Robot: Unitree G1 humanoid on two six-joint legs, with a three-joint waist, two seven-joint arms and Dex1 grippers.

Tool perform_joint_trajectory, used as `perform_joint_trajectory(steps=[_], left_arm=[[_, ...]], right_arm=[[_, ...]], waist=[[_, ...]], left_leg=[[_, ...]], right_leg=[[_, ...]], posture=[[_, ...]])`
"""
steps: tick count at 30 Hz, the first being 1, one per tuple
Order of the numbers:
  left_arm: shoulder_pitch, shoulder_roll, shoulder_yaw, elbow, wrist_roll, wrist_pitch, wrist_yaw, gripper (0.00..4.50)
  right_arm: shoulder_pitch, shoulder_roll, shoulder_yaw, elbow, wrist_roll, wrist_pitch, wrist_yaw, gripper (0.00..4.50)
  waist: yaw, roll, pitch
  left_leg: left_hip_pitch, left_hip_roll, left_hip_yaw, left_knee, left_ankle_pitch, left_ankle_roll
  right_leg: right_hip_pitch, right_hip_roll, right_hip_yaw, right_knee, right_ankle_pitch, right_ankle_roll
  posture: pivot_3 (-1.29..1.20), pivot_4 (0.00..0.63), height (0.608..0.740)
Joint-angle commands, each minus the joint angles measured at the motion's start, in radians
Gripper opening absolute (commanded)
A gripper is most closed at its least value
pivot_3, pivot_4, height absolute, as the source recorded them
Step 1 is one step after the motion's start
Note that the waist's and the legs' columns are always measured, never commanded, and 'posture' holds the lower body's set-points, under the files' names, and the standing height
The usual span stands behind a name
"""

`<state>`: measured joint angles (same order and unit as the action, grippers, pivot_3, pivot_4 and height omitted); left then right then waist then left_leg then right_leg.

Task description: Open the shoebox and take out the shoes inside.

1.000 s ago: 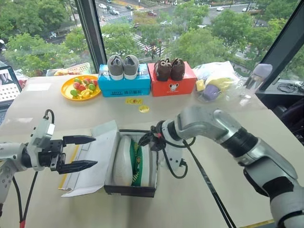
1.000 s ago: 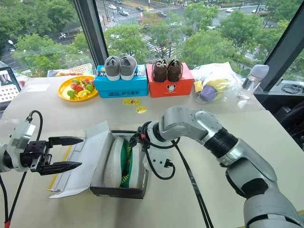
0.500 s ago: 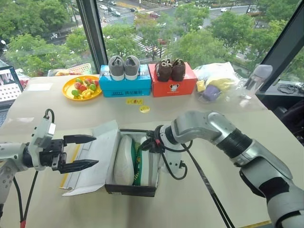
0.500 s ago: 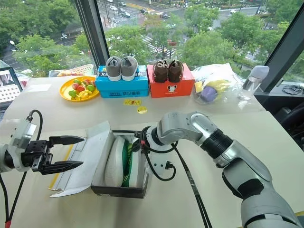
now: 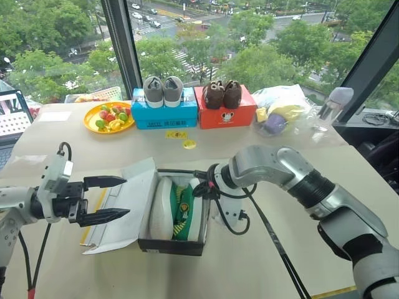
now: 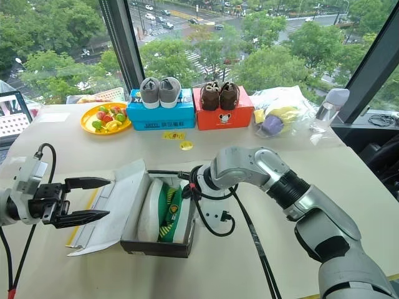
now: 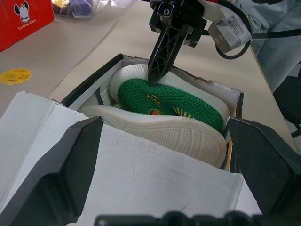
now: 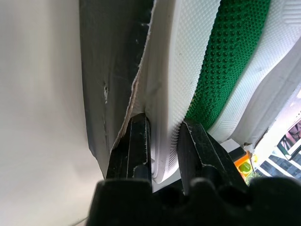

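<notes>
Now right gripper (image 8: 162, 146) pinching shoes (image 8: 188, 70), in shoebox (image 5: 171, 246)

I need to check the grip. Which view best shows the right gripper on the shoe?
The right wrist view: the right gripper pinches the shoe's white sole beside the shoebox wall. The left wrist view shows one finger on the green upper; head views show it from afar.

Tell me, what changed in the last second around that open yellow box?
The right gripper closed its fingers on the white sole edge of one green shoe in the shoebox. The shoe has not been lifted. The left gripper stayed open beside the flipped-back lid.
</notes>
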<state>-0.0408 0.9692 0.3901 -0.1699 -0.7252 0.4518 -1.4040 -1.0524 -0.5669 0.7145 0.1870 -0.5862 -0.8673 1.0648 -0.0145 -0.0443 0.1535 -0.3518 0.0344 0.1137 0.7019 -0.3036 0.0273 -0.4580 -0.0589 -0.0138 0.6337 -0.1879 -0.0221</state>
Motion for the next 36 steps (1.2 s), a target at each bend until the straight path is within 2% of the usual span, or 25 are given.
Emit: perform_joint_trajectory(steps=[1, 8, 14, 19, 22, 28, 31, 36], left_arm=[[-0.021, -0.005, -0.002, 0.011, 0.007, -0.032, -0.009, 4.5], [-0.043, -0.013, -0.024, 0.037, 0.02, -0.044, -0.017, 4.5], [-0.052, -0.011, -0.033, 0.045, 0.021, -0.049, -0.021, 4.5], [-0.052, -0.006, -0.033, 0.05, 0.022, -0.05, -0.028, 4.5], [-0.053, -0.005, -0.033, 0.05, 0.022, -0.049, -0.028, 4.5], [-0.051, -0.001, -0.032, 0.048, 0.022, -0.046, -0.03, 4.5], [-0.051, -0.001, -0.032, 0.043, 0.023, -0.045, -0.028, 4.5], [-0.057, 0.004, -0.033, 0.041, 0.023, -0.04, -0.025, 4.5]], right_arm=[[-0.023, -0.003, -0.047, -0.011, 0.044, 0.051, 0.015, 0.46], [-0.009, -0.056, -0.125, -0.119, 0.021, 0.036, -0.064, 0.46], [0.004, -0.098, -0.156, -0.151, -0.023, 0.016, -0.1, 0.46], [0.009, -0.11, -0.175, -0.158, -0.011, 0.031, -0.125, 0.46], [0.003, -0.102, -0.191, -0.141, -0.027, 0.057, -0.153, 0.46], [-0.015, -0.105, -0.222, -0.083, 0.01, 0.074, -0.187, 0.46], [0.029, -0.087, -0.239, -0.114, 0.141, 0.117, -0.169, 0.46], [0.069, -0.085, -0.27, -0.111, 0.194, 0.094, -0.205, 0.46]], waist=[[0.0, 0.0, 0.0], [0.001, 0.001, 0.001], [-0.001, 0.001, 0.001], [-0.003, 0.0, 0.001], [-0.005, 0.0, 0.001], [-0.001, 0.0, 0.001], [-0.002, 0.0, 0.001], [-0.002, 0.0, 0.001]], left_leg=[[0.0, 0.0, 0.0, 0.0, 0.0, 0.0], [-0.003, 0.0, 0.0, -0.001, 0.0, 0.0], [-0.005, 0.0, 0.001, -0.006, 0.002, -0.003], [-0.016, -0.001, 0.001, -0.004, 0.003, -0.005], [-0.017, 0.0, 0.001, -0.004, 0.003, -0.006], [-0.017, -0.001, 0.001, -0.003, 0.003, -0.004], [-0.017, -0.001, 0.001, -0.003, 0.003, -0.004], [-0.017, -0.001, 0.0, -0.003, 0.003, -0.004]], right_leg=[[-0.001, 0.0, 0.0, 0.0, 0.0, 0.0], [-0.003, 0.0, 0.0, -0.001, 0.001, -0.002], [-0.005, 0.0, 0.0, -0.004, 0.003, 0.004], [-0.015, 0.0, 0.0, -0.003, 0.003, 0.005], [-0.016, 0.0, 0.0, -0.003, 0.003, 0.005], [-0.016, 0.0, 0.0, -0.003, 0.003, 0.005], [-0.016, 0.0, 0.0, -0.003, 0.003, 0.005], [-0.016, 0.0, 0.0, -0.003, 0.003, 0.005]], posture=[[0.0, 0.15, 0.731], [0.0, 0.15, 0.731], [0.0, 0.15, 0.731], [0.0, 0.15, 0.731], [0.0, 0.15, 0.731], [0.0, 0.15, 0.731], [0.0, 0.15, 0.731], [0.0, 0.15, 0.731]])
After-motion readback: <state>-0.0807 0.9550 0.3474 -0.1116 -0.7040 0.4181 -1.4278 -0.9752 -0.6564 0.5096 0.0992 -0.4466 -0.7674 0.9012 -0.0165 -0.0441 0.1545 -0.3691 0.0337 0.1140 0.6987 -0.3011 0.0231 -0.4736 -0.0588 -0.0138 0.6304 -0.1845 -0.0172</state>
